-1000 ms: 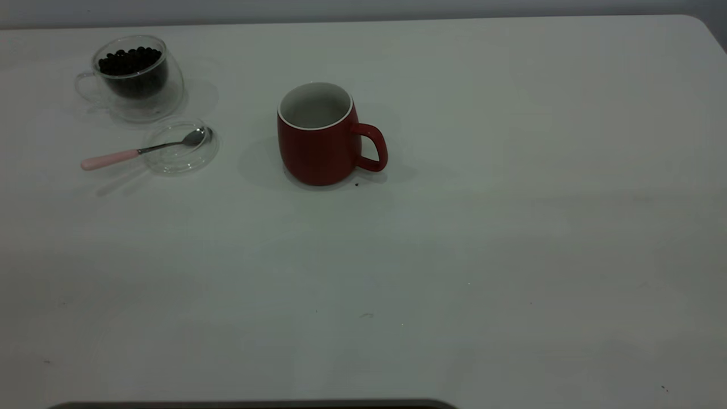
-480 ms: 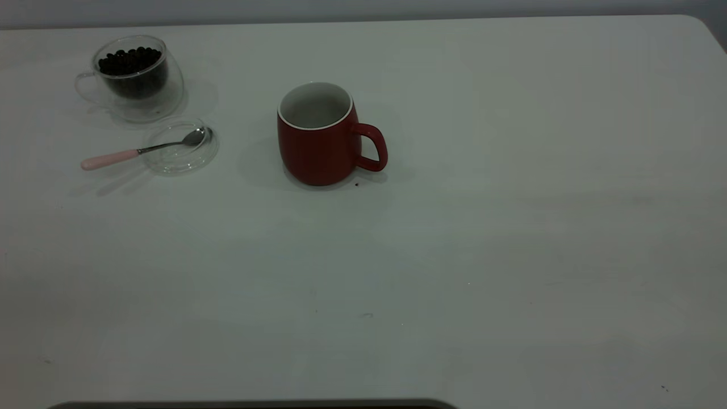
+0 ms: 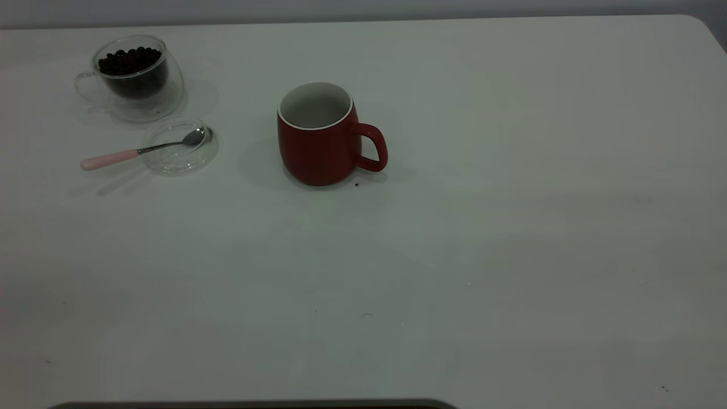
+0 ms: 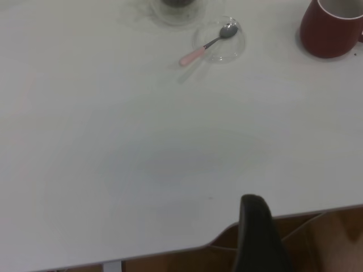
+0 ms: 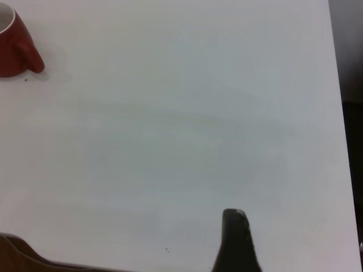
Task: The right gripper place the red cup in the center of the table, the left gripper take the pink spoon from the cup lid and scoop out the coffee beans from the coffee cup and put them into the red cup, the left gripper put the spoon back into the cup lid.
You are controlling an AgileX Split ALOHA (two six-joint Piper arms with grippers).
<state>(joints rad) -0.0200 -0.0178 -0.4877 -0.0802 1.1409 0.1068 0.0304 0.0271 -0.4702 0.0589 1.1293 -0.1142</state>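
Nothing has moved: red cup [image 3: 318, 139] stays put; either claw's state cannot be told.

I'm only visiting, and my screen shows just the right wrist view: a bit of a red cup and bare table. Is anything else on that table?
Observer: Yes. A clear glass coffee cup stands well off to the left arm's side of the red cup, holding dark coffee beans.
Operator: Anything to scoop them with?
Observer: A pink spoon lies with its bowl in the cup lid beside the coffee cup, its handle sticking out over the table.
Operator: Is the red cup filled?
Observer: No, its white inside shows no beans.
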